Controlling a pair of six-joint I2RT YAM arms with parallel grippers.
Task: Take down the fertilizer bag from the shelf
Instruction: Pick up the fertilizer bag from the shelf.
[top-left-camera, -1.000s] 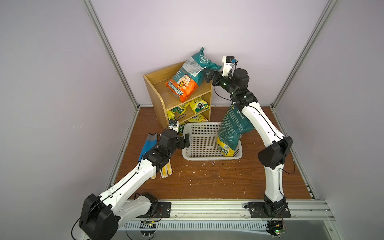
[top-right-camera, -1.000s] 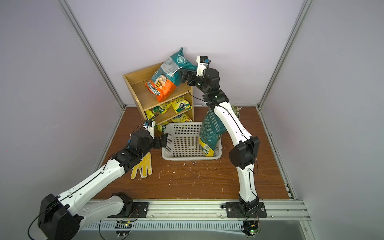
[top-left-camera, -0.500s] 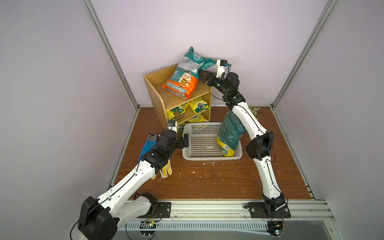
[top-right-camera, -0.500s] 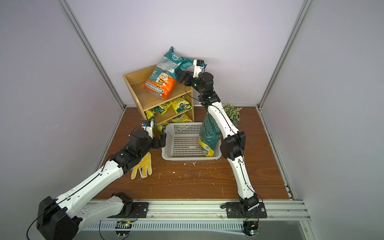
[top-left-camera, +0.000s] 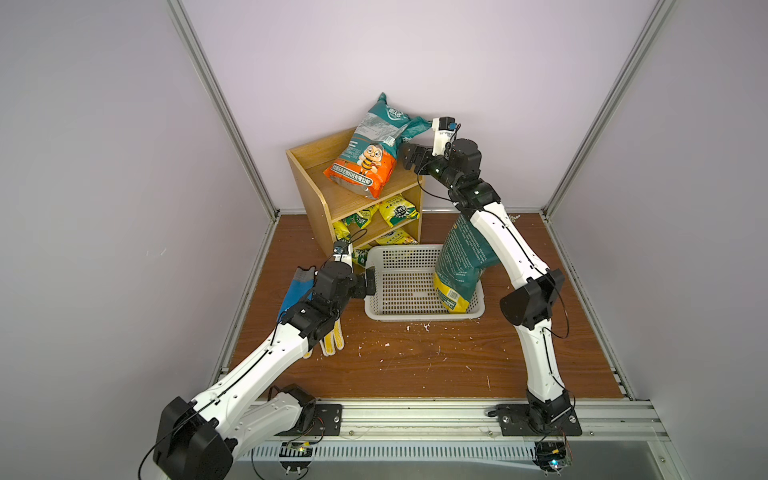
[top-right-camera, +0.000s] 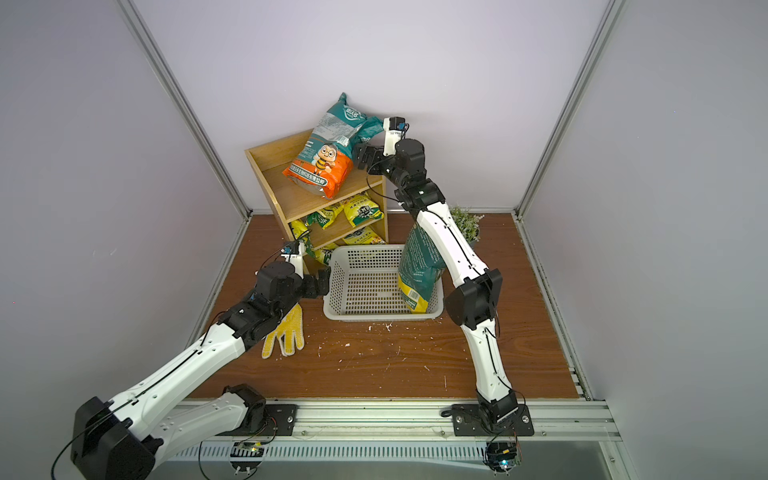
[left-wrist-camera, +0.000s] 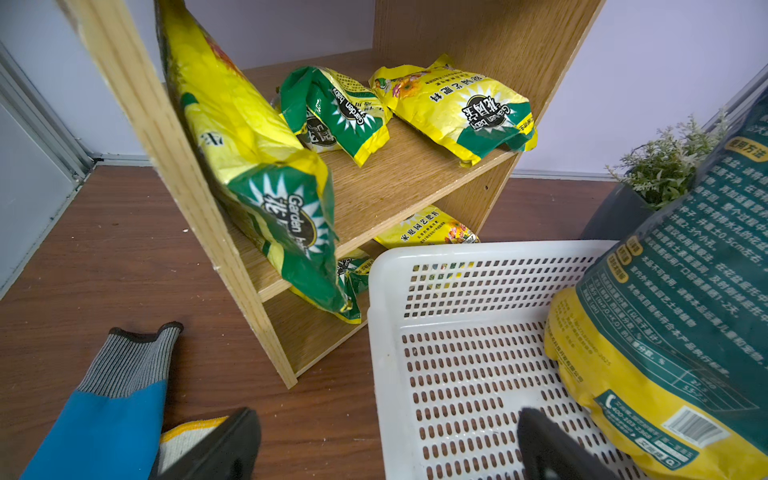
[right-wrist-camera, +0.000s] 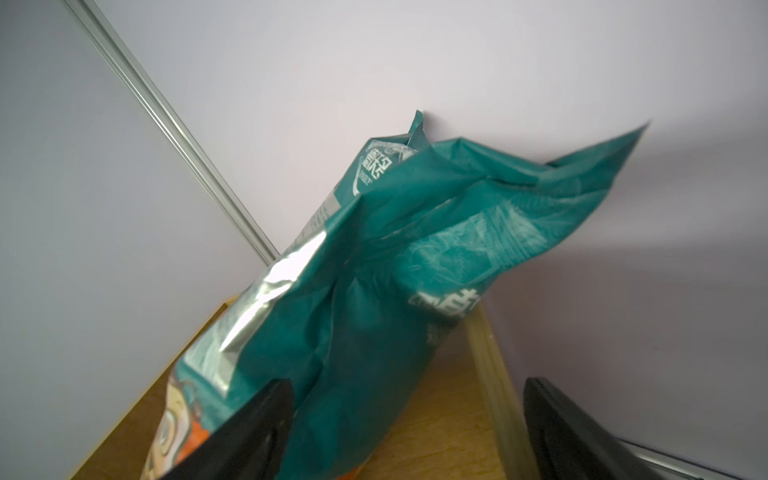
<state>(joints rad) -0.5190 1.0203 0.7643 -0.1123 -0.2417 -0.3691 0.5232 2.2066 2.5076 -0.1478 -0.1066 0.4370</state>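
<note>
**A:** Left side first?

**B:** Blue glove (top-left-camera: 295, 291) and yellow glove (top-right-camera: 286, 332) are flat on the floor, at 8 o'clock of the basket (top-left-camera: 415, 322). Left gripper (top-left-camera: 368, 282) is at the basket's 9 o'clock rim, fingers apart, nothing between them.

**A:** Task stuff?

**B:** Shelf (top-left-camera: 307, 187) is at 11 o'clock of the basket, against the back wall. Fertilizer bag (top-left-camera: 368, 153), teal over orange with a bee cartoon, sits on the top tier. It's tilted, upper end against the wall, lower end at the front edge. Small yellow bags (top-left-camera: 397, 210) are on the tiers below.

**A:** Right gripper?

**B:** Right gripper (top-left-camera: 409, 158) is at the bag's 3 o'clock, jaws spread wide. In the wrist view the bag's teal side sits between the fingers, not clamped. Whether they touch it, can't tell.

**A:** Rest?

**B:** Tall teal-and-yellow bag (top-left-camera: 461, 266) stands in the basket's 3 o'clock end. Potted plant (top-right-camera: 465, 220) is at the basket's 1 o'clock.
</note>
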